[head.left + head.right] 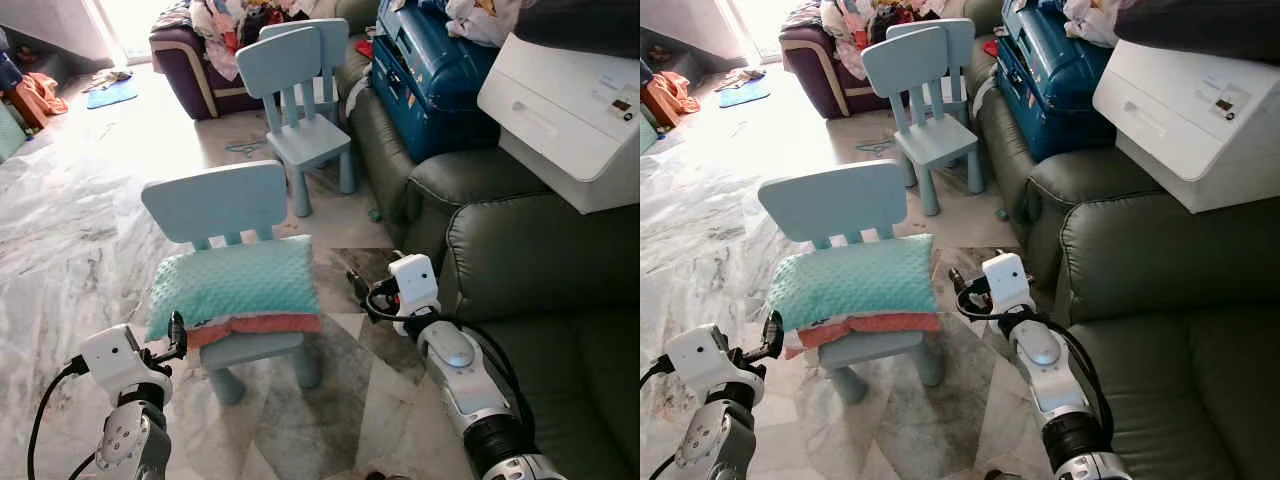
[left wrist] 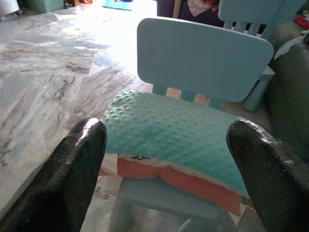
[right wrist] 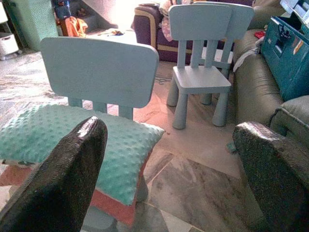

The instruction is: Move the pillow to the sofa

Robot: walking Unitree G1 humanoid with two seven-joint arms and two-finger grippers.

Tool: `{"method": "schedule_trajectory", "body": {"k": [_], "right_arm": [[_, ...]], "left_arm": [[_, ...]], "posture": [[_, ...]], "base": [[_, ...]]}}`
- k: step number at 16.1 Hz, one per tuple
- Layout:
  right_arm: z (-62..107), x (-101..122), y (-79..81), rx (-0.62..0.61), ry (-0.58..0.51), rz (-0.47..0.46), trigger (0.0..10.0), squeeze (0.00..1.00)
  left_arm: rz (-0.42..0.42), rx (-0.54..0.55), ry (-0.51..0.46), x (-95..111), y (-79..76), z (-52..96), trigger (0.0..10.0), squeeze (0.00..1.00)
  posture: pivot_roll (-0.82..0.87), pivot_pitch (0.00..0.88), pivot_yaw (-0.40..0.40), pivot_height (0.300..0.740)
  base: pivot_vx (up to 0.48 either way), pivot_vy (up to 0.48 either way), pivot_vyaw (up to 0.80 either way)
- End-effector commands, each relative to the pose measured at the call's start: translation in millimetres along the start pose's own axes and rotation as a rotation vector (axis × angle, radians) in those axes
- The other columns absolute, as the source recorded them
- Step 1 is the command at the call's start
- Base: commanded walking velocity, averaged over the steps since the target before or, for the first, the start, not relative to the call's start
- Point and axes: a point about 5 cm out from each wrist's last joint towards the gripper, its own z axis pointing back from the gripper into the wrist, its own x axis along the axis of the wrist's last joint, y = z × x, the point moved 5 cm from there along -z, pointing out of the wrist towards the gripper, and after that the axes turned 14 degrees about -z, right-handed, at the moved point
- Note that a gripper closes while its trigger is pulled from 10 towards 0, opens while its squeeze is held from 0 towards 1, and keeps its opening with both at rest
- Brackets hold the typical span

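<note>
**op_newbie:** So where do your grippers sit against the pillow right now? Trying to work out which arm goes first.

**g1_tinkerer:** Start from your left gripper (image 1: 178, 335). Its two long black fingers (image 2: 77, 164) are spread wide with nothing between them, and it hovers just off the left end of the mint-green dimpled fleece pillow with the coral-orange underside (image 1: 235, 285). Your right gripper (image 1: 355, 283) is also wide open and empty, and it sits just off the pillow's right end, at about the same height.

**op_newbie:** And the pillow is on the floor?

**g1_tinkerer:** No, it's lying flat on the seat of the small pale-blue plastic child's chair (image 1: 215, 205), pushed up against the backrest. Its long axis runs left to right across you, so each end points at one of your grippers. You're basically bracketing it.

**op_newbie:** Which is nearer?

**g1_tinkerer:** I'd call the left one nearer; it's almost at the corner. The right has a small gap left to close.

**op_newbie:** And the sofa?

**g1_tinkerer:** The dark green leather sofa (image 1: 530, 270) is on your right, just past the right arm. My guess is you'd pinch both ends, lift, then swing right.
</note>
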Motion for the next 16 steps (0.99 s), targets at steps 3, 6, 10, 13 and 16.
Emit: {"method": "schedule_trajectory", "body": {"k": [3,6,10,13,16], "right_arm": [[-0.2,-2,4.4,0.009,0.001,-0.011,10.0,0.00],[-0.3,-2,4.9,0.010,0.000,-0.010,10.0,0.00],[-0.4,-2,4.8,0.009,0.001,-0.011,10.0,0.00],[-0.5,-2,5.1,0.009,0.000,-0.011,10.0,0.00],[-0.5,-2,5.6,0.008,-0.001,-0.012,10.0,0.00]], "left_arm": [[0.006,0.028,0.020,-4,9.0,1.7,10.0,0.00],[0.005,0.027,0.022,-4,9.2,1.6,10.0,0.00],[0.004,0.024,0.024,-4,8.9,1.2,10.0,0.00],[0.005,0.024,0.024,-4,9.1,1.0,10.0,0.00],[-0.045,-0.057,-0.025,5,-3.4,1.4,10.0,0.00]], "posture": [[-0.12,0.093,0.074,0.740],[-0.12,0.096,0.075,0.740],[-0.12,0.097,0.075,0.740],[-0.12,0.096,0.077,0.740],[-0.12,0.095,0.079,0.740]], "base": [[0.000,0.416,0.00],[0.000,0.476,0.00],[0.000,0.478,0.00],[0.000,0.399,0.00],[0.000,0.000,0.00]]}}
